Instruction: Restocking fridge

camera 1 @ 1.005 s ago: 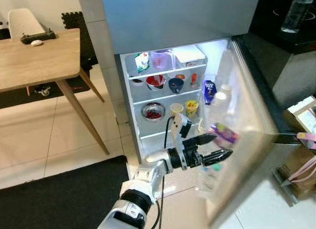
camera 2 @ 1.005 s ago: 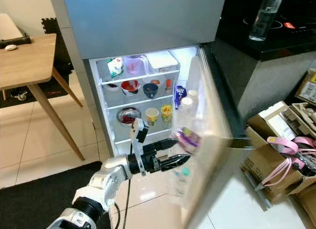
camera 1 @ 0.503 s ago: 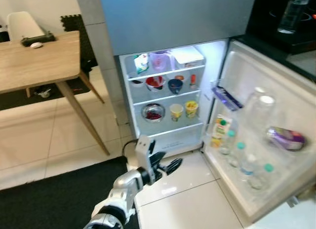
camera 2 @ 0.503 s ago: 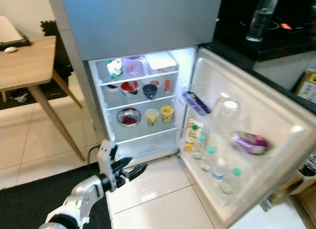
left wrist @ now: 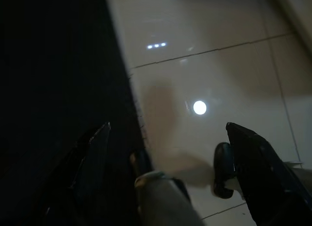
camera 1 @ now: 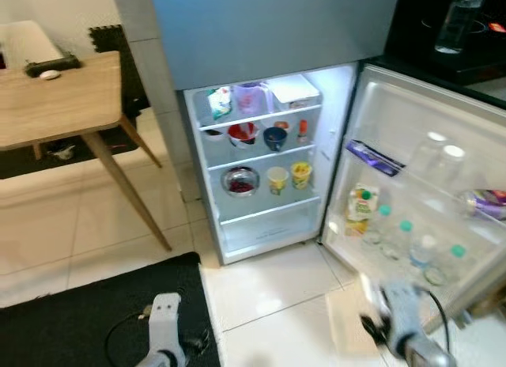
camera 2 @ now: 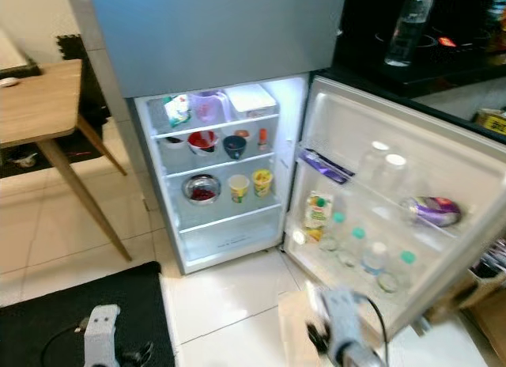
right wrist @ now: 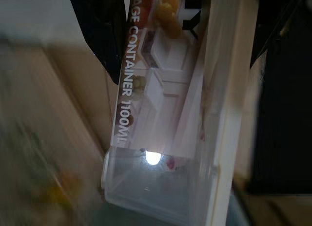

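Observation:
The fridge (camera 1: 261, 35) stands with its lower compartment lit and its door (camera 1: 431, 130) swung wide to the right. Its shelves hold bowls (camera 1: 243, 133), a steel bowl (camera 1: 239, 179) and two cups (camera 1: 277, 179). The door racks carry a juice carton (camera 1: 360, 209), several bottles (camera 1: 417, 250) and a purple packet (camera 1: 486, 202). My right gripper (right wrist: 190, 65) is shut on a clear plastic storage container (right wrist: 161, 138); that arm (camera 1: 405, 323) is low at the right, blurred. My left gripper (left wrist: 166, 126) hangs open over the mat's edge.
A wooden table (camera 1: 55, 106) stands to the left of the fridge. A black mat (camera 1: 87, 312) covers the floor at the lower left, with pale tiles (camera 1: 269, 288) before the fridge. A water bottle (camera 1: 452, 23) stands on the dark counter behind the door.
The fridge door has swung fully open. My left arm let go of it and dropped to the mat. My right arm has come up with the container.

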### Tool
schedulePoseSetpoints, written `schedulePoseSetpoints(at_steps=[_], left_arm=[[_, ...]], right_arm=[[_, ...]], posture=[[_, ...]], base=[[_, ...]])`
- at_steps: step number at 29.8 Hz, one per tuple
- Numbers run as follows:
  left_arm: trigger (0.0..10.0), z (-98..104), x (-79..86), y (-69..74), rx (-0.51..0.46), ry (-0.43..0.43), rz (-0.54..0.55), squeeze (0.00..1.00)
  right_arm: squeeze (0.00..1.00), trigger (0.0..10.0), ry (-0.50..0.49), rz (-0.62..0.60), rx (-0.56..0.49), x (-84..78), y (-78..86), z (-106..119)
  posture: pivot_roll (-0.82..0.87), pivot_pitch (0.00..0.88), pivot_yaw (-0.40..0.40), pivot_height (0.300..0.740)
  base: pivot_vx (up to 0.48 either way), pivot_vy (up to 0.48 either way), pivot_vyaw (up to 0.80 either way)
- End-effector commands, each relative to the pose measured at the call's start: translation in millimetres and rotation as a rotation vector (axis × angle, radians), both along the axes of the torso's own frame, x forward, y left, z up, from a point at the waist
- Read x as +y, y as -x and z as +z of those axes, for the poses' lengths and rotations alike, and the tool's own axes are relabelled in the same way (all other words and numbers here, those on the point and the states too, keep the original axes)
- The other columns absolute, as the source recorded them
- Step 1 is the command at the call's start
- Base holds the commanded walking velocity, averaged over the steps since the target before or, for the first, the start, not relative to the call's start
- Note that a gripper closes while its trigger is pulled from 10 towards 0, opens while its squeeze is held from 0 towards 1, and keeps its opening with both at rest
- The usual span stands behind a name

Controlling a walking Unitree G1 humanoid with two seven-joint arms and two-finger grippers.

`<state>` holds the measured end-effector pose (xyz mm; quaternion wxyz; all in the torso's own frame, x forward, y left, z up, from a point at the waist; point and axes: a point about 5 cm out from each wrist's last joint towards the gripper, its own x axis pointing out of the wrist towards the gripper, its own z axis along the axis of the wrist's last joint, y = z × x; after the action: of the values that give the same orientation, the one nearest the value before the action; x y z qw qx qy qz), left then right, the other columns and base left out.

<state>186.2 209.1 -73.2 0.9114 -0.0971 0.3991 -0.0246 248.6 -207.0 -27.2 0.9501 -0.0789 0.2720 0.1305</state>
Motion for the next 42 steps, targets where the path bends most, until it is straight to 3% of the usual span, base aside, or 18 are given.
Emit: schedulePoseSetpoints(at_steps=[1, 2, 3, 5, 6, 7, 9, 12, 22, 26, 29, 31, 32, 33, 36, 37, 38, 42], left_arm=[[10.0, -2, 12.0, 8.0, 0.023, -0.031, 0.034, 0.00], [10.0, -2, 12.0, 8.0, 0.023, -0.031, 0.034, 0.00], [10.0, -5, 13.9, 13.9, 0.045, -0.037, 0.051, 0.00], [10.0, -5, 13.9, 13.9, 0.045, -0.037, 0.051, 0.00], [10.0, -8, 15.0, 19.9, 0.065, -0.041, 0.062, 0.00], [10.0, -8, 15.0, 19.9, 0.065, -0.041, 0.062, 0.00], [10.0, -13, 15.5, 32.4, 0.107, -0.039, 0.088, 0.00], [10.0, -15, 14.6, 36.7, 0.122, -0.038, 0.110, 0.00], [10.0, -16, 11.9, 35.5, 0.119, -0.023, 0.132, 0.00], [10.0, -15, 11.0, 33.7, 0.115, -0.018, 0.136, 0.00], [10.0, -15, 10.1, 32.4, 0.112, -0.007, 0.143, 0.00], [10.0, -15, 10.1, 32.4, 0.112, -0.007, 0.143, 0.00], [10.0, -15, 9.6, 32.0, 0.109, -0.001, 0.148, 0.00], [10.0, -15, 9.6, 32.0, 0.109, -0.001, 0.148, 0.00], [10.0, -14, 8.9, 30.7, 0.098, 0.001, 0.157, 0.00], [10.0, -14, 8.9, 30.7, 0.098, 0.001, 0.157, 0.00], [10.0, -15, 8.1, 30.6, 0.101, -0.003, 0.151, 0.00], [10.0, -15, 7.5, 31.1, 0.106, -0.005, 0.147, 0.00]], right_arm=[[0.00, 10.0, -0.058, -0.015, -0.034, 3.8, -5.1, 5], [0.00, 10.0, -0.058, -0.015, -0.034, 3.8, -5.1, 5], [0.00, 10.0, -0.147, -0.029, -0.084, 10.9, -17.1, 15], [0.00, 10.0, -0.147, -0.029, -0.084, 10.9, -17.1, 15], [0.00, 10.0, -0.240, -0.046, -0.126, 17.6, -27.7, 24], [0.00, 10.0, -0.240, -0.046, -0.126, 17.6, -27.7, 24], [0.00, 10.0, -0.433, -0.081, -0.173, 29.6, -42.0, 37], [0.00, 10.0, -0.512, -0.124, -0.170, 31.5, -44.3, 38], [0.00, 10.0, -0.488, -0.261, -0.030, 16.5, -21.4, 11], [0.00, 10.0, -0.466, -0.330, 0.037, 6.8, -6.7, -1], [0.00, 10.0, -0.383, -0.415, 0.160, -8.0, 23.5, -23], [0.00, 10.0, -0.383, -0.415, 0.160, -8.0, 23.5, -23], [0.00, 10.0, -0.350, -0.468, 0.232, -17.0, 46.2, -36], [0.00, 10.0, -0.350, -0.468, 0.232, -17.0, 46.2, -36], [0.00, 10.0, -0.306, -0.526, 0.345, -25.6, 81.2, -52], [0.00, 10.0, -0.306, -0.526, 0.345, -25.6, 81.2, -52], [0.00, 10.0, -0.269, -0.572, 0.425, -31.2, 106.2, -62], [0.00, 10.0, -0.235, -0.605, 0.488, -35.8, 127.7, -69]], posture=[[-0.11, 0.000, 0.019, 0.740], [-0.11, 0.000, 0.019, 0.740], [-0.11, 0.000, 0.018, 0.740], [-0.11, 0.000, 0.018, 0.740], [-0.11, 0.000, 0.018, 0.740], [-0.11, 0.000, 0.018, 0.740], [-0.11, 0.000, 0.017, 0.740], [-0.11, 0.000, 0.013, 0.740], [-0.10, 0.000, 0.010, 0.740], [-0.10, 0.000, 0.011, 0.740], [-0.10, 0.000, 0.011, 0.740], [-0.10, 0.000, 0.011, 0.740], [-0.10, 0.000, 0.009, 0.740], [-0.10, 0.000, 0.009, 0.740], [-0.10, 0.000, 0.007, 0.740], [-0.10, 0.000, 0.007, 0.740], [-0.10, 0.000, 0.004, 0.740], [-0.10, 0.000, 0.001, 0.740]], base=[[0.000, 0.000, 0.00], [0.000, 0.000, 0.00], [0.000, 0.000, 0.00], [0.000, 0.000, 0.00], [0.000, 0.000, 0.00], [0.000, 0.000, 0.00], [0.000, 0.000, 0.00], [0.000, 0.000, 0.00], [0.000, 0.000, 0.00], [0.000, 0.000, 0.00], [0.000, 0.000, 0.00], [0.000, 0.000, 0.00], [0.000, 0.000, 0.00], [0.000, 0.000, 0.00], [0.000, 0.000, 0.00], [0.000, 0.000, 0.00], [0.000, 0.000, 0.00], [0.000, 0.000, 0.00]])
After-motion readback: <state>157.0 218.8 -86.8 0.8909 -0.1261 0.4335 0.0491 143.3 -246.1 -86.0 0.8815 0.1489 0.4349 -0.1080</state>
